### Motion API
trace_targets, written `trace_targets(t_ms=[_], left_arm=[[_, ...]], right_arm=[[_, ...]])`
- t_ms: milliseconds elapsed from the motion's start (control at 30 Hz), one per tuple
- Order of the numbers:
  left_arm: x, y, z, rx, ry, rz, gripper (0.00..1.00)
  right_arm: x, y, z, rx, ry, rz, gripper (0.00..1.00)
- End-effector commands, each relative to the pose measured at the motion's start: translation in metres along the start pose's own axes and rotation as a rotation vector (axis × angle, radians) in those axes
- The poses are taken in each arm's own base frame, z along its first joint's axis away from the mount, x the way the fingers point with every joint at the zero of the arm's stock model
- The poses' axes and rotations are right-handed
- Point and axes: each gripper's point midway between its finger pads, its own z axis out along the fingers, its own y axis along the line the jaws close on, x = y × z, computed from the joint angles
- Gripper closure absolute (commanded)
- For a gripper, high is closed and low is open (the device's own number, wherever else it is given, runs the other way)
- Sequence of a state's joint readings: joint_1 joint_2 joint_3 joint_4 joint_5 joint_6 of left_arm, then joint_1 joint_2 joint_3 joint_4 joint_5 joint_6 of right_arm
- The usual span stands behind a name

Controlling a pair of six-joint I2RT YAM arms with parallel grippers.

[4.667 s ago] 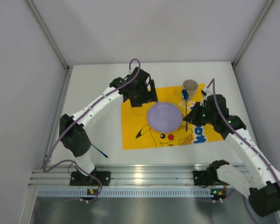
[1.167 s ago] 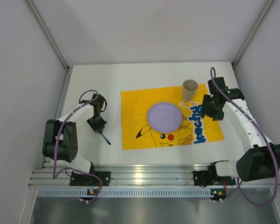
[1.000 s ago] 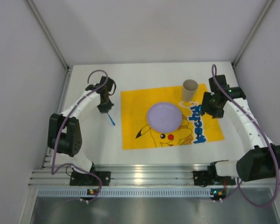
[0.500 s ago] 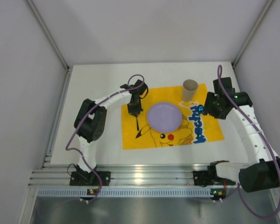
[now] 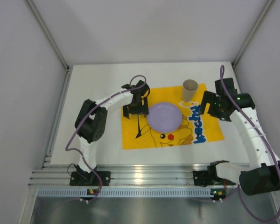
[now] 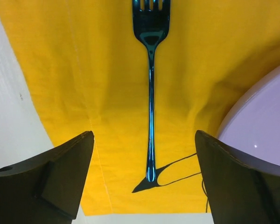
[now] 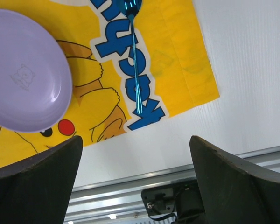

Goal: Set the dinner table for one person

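Left hand (image 6: 143, 135) spread and empty above the fork (image 6: 150, 93), which lies straight on the yellow mat (image 5: 130, 135) at frame-left of the purple plate (image 5: 164, 116), the customary fork side. Right hand (image 7: 135, 138) likewise spread and empty over the spoon (image 7: 134, 60), frame-right of the plate. The white counter (image 5: 93, 88) underlies all, mid-frame.

l gripper (image 6: 144, 137) opened, fork (image 6: 150, 93) now flat on mat (image 6: 60, 70); r gripper (image 7: 135, 137) opened wider.

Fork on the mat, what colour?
The fork is glossy dark blue-teal; clearest in the left wrist view.
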State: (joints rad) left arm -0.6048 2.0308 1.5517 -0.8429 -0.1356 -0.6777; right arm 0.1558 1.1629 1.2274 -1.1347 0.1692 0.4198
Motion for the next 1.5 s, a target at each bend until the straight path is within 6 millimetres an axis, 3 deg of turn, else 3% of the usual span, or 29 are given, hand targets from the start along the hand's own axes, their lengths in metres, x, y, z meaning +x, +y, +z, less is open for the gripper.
trace_targets(t_ms=[0, 67, 100, 200, 233, 267, 300, 333, 367, 400, 433, 467, 533, 567, 700, 833, 1200, 1467], left_arm=[[-0.026, 0.001, -0.060, 0.013, -0.110, -0.007, 0.03], [-0.038, 0.005, -0.092, 0.012, -0.167, -0.016, 0.02], [-0.047, 0.007, -0.122, 0.045, -0.236, -0.030, 0.02], [-0.066, 0.014, -0.168, 0.088, -0.393, -0.021, 0.02], [-0.069, 0.020, -0.194, 0.118, -0.463, -0.024, 0.02], [-0.069, 0.027, -0.206, 0.127, -0.513, -0.022, 0.01], [-0.066, 0.033, -0.195, 0.121, -0.544, 0.006, 0.01], [-0.060, 0.047, -0.221, 0.143, -0.612, -0.019, 0.01], [-0.051, 0.069, -0.212, 0.076, -0.639, -0.046, 0.01], [-0.046, 0.076, -0.216, 0.078, -0.678, -0.048, 0.01], [-0.052, 0.079, -0.233, 0.123, -0.775, -0.088, 0.01], [-0.037, 0.100, -0.233, 0.116, -0.828, -0.109, 0.01], [-0.038, 0.112, -0.250, 0.162, -0.963, -0.141, 0.01], [-0.024, 0.127, -0.249, 0.168, -1.012, -0.154, 0.01], [-0.021, 0.158, -0.264, 0.086, -1.145, -0.138, 0.01], [-0.021, 0.169, -0.262, -0.032, -1.094, -0.089, 0.01], [-0.018, 0.171, -0.254, -0.049, -1.083, -0.084, 0.01], [-0.020, 0.164, -0.234, -0.047, -1.069, -0.083, 0.01]], right_arm=[[-0.027, 0.006, -0.023, -0.042, -0.106, 0.018, 0.00], [-0.040, 0.014, -0.040, -0.096, -0.167, 0.023, 0.00], [-0.045, 0.016, -0.051, -0.124, -0.209, 0.024, 0.00], [-0.063, 0.030, -0.090, -0.264, -0.359, 0.024, 0.00], [-0.065, 0.034, -0.099, -0.305, -0.396, 0.022, 0.00], [-0.064, 0.040, -0.101, -0.356, -0.424, 0.019, 0.00], [-0.059, 0.043, -0.115, -0.413, -0.463, 0.037, 0.00], [-0.053, 0.045, -0.116, -0.443, -0.469, 0.048, 0.00], [-0.041, 0.048, -0.105, -0.468, -0.441, 0.056, 0.00], [-0.032, 0.045, -0.113, -0.495, -0.460, 0.083, 0.00], [-0.025, 0.043, -0.111, -0.501, -0.459, 0.098, 0.00], [-0.015, 0.039, -0.099, -0.486, -0.435, 0.130, 0.00], [-0.003, 0.030, -0.104, -0.494, -0.481, 0.163, 0.00], [0.003, 0.026, -0.094, -0.479, -0.480, 0.192, 0.00], [0.013, 0.017, -0.101, -0.511, -0.554, 0.262, 0.00], [0.013, 0.013, -0.101, -0.503, -0.575, 0.285, 0.00], [0.018, 0.001, -0.081, -0.394, -0.525, 0.281, 0.00], [0.014, -0.008, -0.084, -0.330, -0.528, 0.239, 0.00]])
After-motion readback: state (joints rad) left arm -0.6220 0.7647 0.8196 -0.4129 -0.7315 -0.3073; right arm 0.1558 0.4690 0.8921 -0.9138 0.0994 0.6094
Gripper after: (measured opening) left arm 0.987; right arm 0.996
